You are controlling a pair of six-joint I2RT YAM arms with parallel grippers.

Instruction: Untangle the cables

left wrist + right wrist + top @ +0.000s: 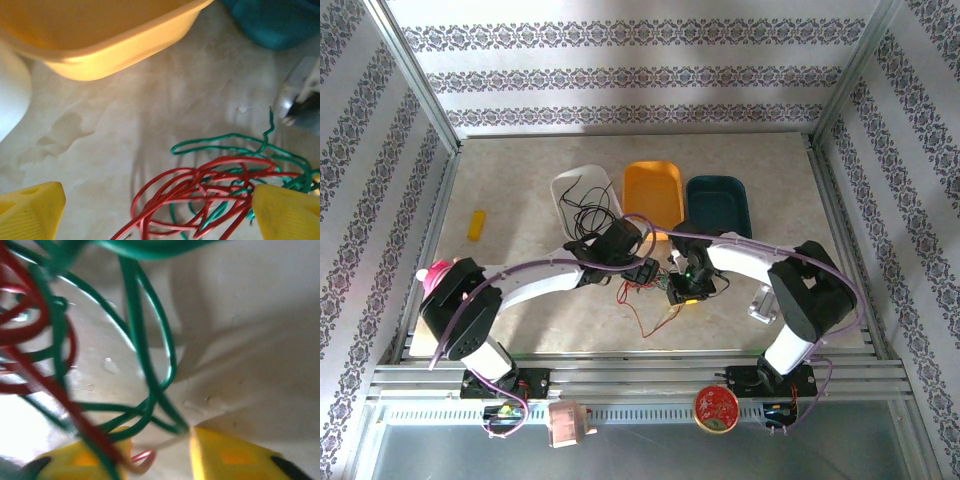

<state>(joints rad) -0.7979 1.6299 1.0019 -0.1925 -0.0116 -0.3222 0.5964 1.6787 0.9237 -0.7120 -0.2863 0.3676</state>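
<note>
At the bottom of the left wrist view, the left end effector (157, 215) stands wide open. Its 2 yellow fingertips sit in the lower corners, with only the desk (100, 150) and the near edge of the knot between them. I judge it is held low and spread so it can take a strand from that side.

Just right of centre in that view, the red cable (200, 192) lies in tight loops. The green cable (235, 145) threads through it and fans toward the right edge.

In the right wrist view, the right end effector (160, 460) sits at the bottom of the frame, tips apart with a bend of red cable in the gap. Green loops converge just above that gap and a red strand crosses the left tip. It grips nothing I can see, and looks placed to close on the red strand.

In the top view, the 2 meet at the centre over this red-green tangle, likely so each can draw 1 colour away.

Farther up, a black cable (588, 205) drapes in and over the white tray (570, 182). The orange tray (653, 175) and teal tray (718, 205) beside it hold no cable that I can see. Probably there is 1 tray per colour.
</note>
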